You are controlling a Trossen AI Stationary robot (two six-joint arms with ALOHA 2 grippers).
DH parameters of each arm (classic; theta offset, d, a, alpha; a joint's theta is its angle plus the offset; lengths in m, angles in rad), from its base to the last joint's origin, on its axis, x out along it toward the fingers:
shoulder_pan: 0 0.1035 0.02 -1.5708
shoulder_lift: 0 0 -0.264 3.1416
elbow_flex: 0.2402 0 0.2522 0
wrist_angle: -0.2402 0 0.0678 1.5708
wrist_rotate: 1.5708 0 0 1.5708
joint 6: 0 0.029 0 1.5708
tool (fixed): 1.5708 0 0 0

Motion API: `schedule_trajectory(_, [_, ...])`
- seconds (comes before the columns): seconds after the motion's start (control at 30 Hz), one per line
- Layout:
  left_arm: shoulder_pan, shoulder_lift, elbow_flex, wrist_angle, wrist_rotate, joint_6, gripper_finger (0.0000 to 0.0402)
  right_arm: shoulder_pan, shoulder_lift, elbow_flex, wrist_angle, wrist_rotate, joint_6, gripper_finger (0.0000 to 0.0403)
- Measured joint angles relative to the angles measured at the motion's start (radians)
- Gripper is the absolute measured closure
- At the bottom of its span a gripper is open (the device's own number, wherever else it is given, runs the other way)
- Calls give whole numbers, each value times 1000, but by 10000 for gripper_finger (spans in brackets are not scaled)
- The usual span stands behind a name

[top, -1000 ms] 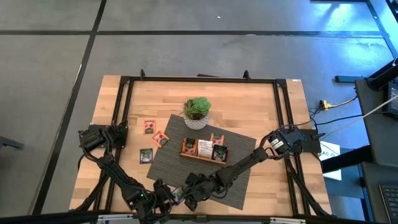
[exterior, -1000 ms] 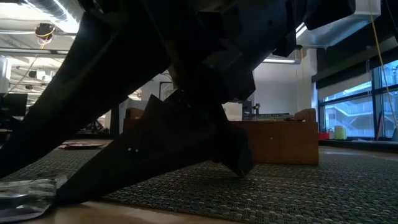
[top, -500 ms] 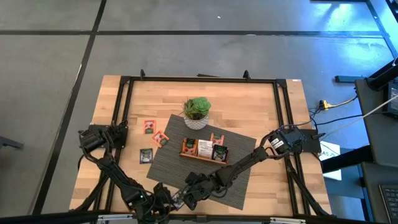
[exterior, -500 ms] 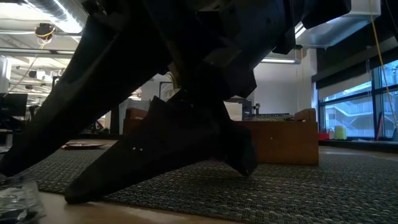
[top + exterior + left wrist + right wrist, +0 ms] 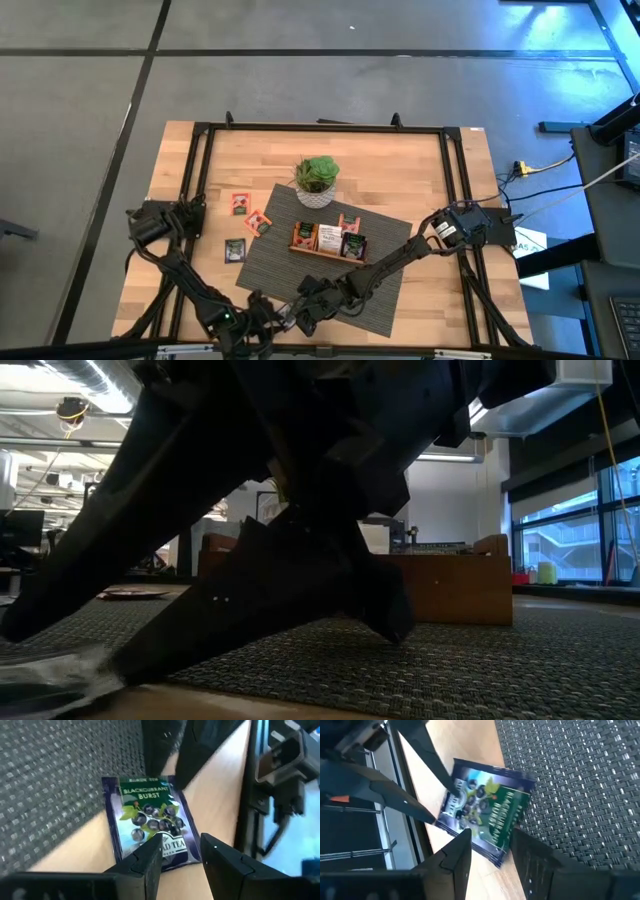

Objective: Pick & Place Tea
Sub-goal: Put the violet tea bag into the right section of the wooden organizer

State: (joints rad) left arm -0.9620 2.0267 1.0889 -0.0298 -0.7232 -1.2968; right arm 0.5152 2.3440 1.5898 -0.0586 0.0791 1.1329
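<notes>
- Both arms reach down to the bottom centre of the high view, meeting at the near edge of the dark woven mat.
- The left gripper comes in low from the lower left; its two fingers stand a little apart, pointed at a blackcurrant tea sachet and touching its near edge, nothing between them.
- The right gripper stretches in from the right along a long diagonal, forearm low over the mat; its fingers are also slightly parted, over the same sachet, not clamped on it.
- That dark sachet lies flat, partly on the bare wooden table and partly on the mat's edge.
- More tea sachets stand in the wooden tray at mid-frame, and three loose ones lie left of it: an orange-red sachet, another, and a dark sachet.
- A potted plant sits just above the tray.
- In the low view the arms fill the frame as dark shapes.
</notes>
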Motion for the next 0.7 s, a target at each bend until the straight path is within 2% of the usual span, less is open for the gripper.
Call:
schedule_trajectory(0.27, [12, 78, 6, 83, -39, -37, 272, 0, -3, 1, -60, -40, 38, 278])
schedule_trajectory(0.7, [7, 85, 5, 90, -34, -36, 272, 0, -2, -3, -72, -19, -17, 394])
